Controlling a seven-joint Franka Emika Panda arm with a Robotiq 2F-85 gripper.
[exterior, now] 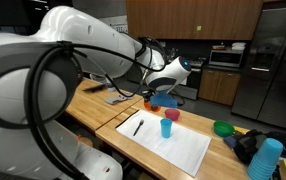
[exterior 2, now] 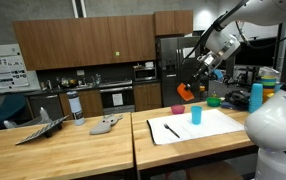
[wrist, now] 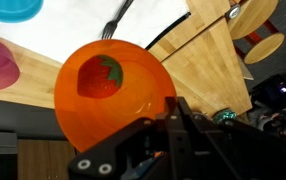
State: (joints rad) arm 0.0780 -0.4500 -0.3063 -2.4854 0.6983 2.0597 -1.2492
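My gripper [wrist: 171,118] is shut on the rim of an orange bowl [wrist: 108,90] and holds it up above the table. A red strawberry-like piece [wrist: 100,76] lies inside the bowl. In both exterior views the bowl [exterior: 151,101] [exterior 2: 186,91] hangs under the gripper [exterior: 155,91] [exterior 2: 195,78], above the far edge of a white mat [exterior: 173,148] [exterior 2: 208,127]. On the mat are a blue cup [exterior: 166,128] [exterior 2: 196,115] and a black fork, and a pink bowl is just off it.
A green bowl [exterior: 224,128] [exterior 2: 215,100] and a stack of blue cups [exterior: 266,160] [exterior 2: 256,97] stand beyond the mat. The wooden table [exterior 2: 73,150] carries a tilted board and a grey object [exterior 2: 106,125]. Kitchen cabinets and a fridge [exterior: 273,60] are behind.
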